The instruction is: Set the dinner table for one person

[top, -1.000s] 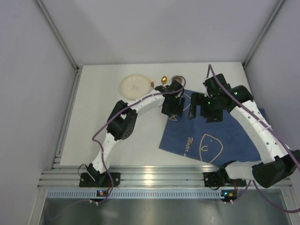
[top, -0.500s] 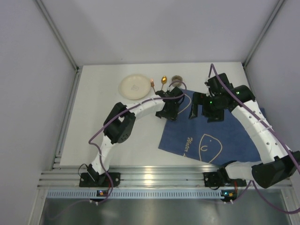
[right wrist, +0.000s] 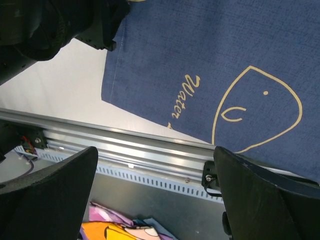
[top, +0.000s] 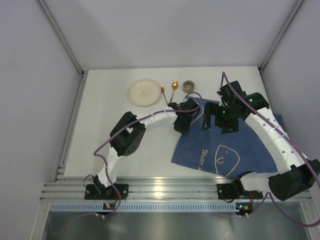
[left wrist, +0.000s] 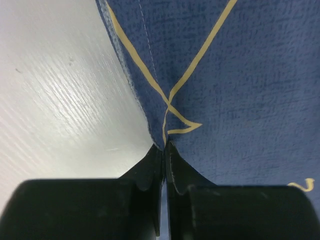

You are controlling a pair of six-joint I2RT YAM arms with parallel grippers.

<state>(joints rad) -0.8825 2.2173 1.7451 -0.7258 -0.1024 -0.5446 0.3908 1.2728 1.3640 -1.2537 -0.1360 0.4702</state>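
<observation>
You're on the first step, I'd say: getting the mat laid before any dishes move. The dinner table (top: 100,130) is the white top filling the frame from the near rail to the far wall. The navy fish-print cloth (top: 240,145) lies on its right half, skewed, w/ one corner reaching almost to the near rail. It's not square to the table edge yet.

The cream plate (top: 143,92) sits far left-centre. Right of it in a row are the fork (top: 162,90), the gold spoon (top: 174,86) and then the small cup (top: 189,85), all apart from the cloth and none placed yet.

Next move, as I judge it: drag or rotate the cloth till it sits straight in front of the bases. Keep the pinch low so the fabric slides rather than folds, and steer clear of the cutlery just beyond.

Tools:
- The left gripper (left wrist: 164,147) is clenched on the cloth's left edge, about midway along. Wrist cam shows its jaws closed w/ fabric nipped btwn the tips, right where the yellow lines cross.
- The right gripper (right wrist: 155,150) is spread wide and holding nothing. It sits over the cloth's far part, close right of the left one. Its tips are well clear of the fabric.
</observation>
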